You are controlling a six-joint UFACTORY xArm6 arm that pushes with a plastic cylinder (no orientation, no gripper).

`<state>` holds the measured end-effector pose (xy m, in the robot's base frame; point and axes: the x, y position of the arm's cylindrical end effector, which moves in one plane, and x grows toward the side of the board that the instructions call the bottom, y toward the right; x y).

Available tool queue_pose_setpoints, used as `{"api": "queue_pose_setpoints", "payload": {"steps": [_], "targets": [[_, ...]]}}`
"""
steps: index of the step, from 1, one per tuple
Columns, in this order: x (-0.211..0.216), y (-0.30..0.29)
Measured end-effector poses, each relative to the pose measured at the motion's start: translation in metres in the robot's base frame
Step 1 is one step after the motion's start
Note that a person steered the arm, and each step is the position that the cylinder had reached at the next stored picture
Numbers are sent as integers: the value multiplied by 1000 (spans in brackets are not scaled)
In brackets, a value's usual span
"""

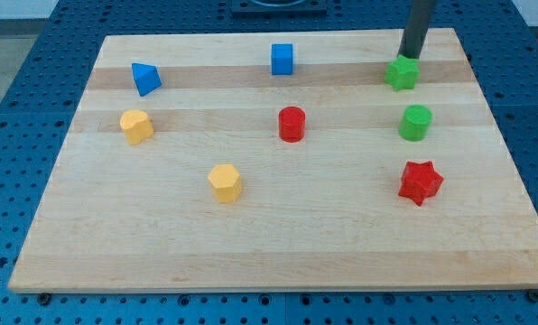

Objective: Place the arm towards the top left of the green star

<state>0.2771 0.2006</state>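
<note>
Green star (402,74), my tip (405,57) touching its top edge

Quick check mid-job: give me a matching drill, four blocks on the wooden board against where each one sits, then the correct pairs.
Blocks:
1. green star block
2. red star block
3. blue cube block
4. red cylinder block

Places:
A. middle of the wooden board
B. view's top, centre
C. view's top right, touching my tip
D. view's right, lowest block on that side

Pairs: 1-C, 2-D, 3-B, 4-A
</note>
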Motion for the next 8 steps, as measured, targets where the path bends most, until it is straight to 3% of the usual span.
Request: {"api": "queue_pose_setpoints", "payload": {"steps": [4,6,7,8], "targets": [[110,0],[-18,-3],[-40,-13],[-11,-46]]}}
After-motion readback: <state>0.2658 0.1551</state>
